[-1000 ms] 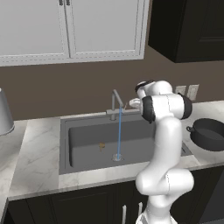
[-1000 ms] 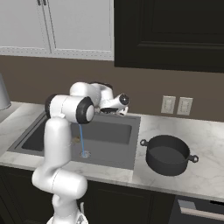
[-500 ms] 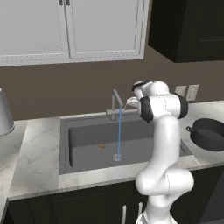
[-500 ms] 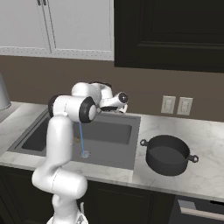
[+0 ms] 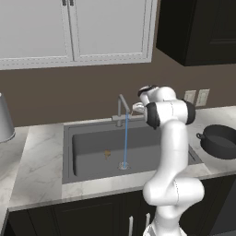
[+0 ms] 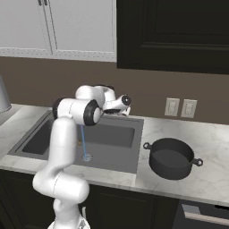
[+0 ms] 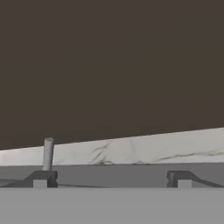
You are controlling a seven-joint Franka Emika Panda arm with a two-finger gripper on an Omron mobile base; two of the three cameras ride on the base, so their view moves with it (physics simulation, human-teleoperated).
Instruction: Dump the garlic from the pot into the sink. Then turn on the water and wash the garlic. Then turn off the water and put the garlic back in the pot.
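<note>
1. Gripper [image 7: 111, 178]: jaws spread wide and released, nothing between them; two small dark blocky fingertips [image 7: 41, 178] well apart in the hand view, aimed at the flat brown wall [image 7: 109, 65].
2. Just past the left-hand fingertip in the hand view: a thin grey metal rod [image 7: 47, 153], round in section, standing upright; cannot tell whether touched.
3. Beyond the jaws: a strip of pale veined marble counter [image 7: 144, 151], smooth, meeting the wall.
4. From the base views: gripper [image 5: 137, 107] held close beside the faucet [image 5: 122, 109], a slim grey metal pipe bent over the basin; contact too small to tell.
5. Below the faucet spout: a thin straight blue stream of water [image 5: 126, 144] falling to the round silver drain [image 5: 123, 165].
6. Sink [image 5: 69, 156]: dark grey, rectangular, matte, sunk into the marble, below and in front of the jaws.
7. Garlic [image 5: 107, 154]: a tiny tan lump on the sink floor, well below the jaws, near the drain and beside the stream, apart from it.
8. Pot [image 6: 171, 157]: round, black, short straight walls, small loop handles, upright on the counter, well apart from the jaws, beyond the sink's right edge.
9. Above: pale panelled cabinets [image 5: 73, 27], dark cabinet [image 6: 174, 31] beside them.
</note>
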